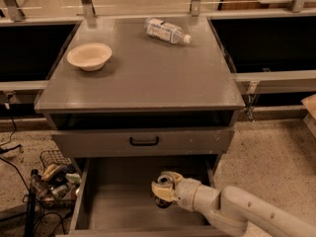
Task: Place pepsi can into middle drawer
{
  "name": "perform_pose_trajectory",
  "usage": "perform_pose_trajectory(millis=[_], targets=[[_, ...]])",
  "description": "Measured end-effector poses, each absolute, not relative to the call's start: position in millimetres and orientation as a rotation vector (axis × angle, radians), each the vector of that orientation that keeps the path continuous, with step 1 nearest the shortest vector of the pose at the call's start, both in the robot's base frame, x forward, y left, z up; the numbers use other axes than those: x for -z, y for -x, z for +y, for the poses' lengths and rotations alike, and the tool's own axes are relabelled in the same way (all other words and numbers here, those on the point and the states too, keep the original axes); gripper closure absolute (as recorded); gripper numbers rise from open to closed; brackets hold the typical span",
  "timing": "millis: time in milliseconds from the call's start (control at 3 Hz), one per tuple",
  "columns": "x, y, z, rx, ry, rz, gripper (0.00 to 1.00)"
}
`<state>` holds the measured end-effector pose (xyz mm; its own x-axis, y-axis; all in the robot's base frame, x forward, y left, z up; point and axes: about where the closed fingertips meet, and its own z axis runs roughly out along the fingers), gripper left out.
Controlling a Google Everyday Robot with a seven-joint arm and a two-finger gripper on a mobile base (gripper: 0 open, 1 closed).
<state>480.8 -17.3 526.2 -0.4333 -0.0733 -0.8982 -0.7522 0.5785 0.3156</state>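
- The gripper (164, 191) is low at 6 o'clock in the view, with the arm reaching in from 4 o'clock. Its fingers are clamped round the pepsi can (167, 178), silver top up.
- The can sits inside the middle drawer (118, 204), toward the 3 o'clock side of the floor. I can't tell whether its base touches down.
- Danger one: if it's released off the floor or tilted, it could topple and roll toward 9 o'clock.
- Danger two: on the way out, the wrist could clip the drawer front (98, 143) at 12 o'clock, or the fingers could drag the can over.
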Motion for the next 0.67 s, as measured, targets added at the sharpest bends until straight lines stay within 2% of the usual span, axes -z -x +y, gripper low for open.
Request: perform_pose_trajectory(millis=[667], targets=[[-498.3, -505.5, -6.7, -0.892, 0.491, 1.865, 1.0]])
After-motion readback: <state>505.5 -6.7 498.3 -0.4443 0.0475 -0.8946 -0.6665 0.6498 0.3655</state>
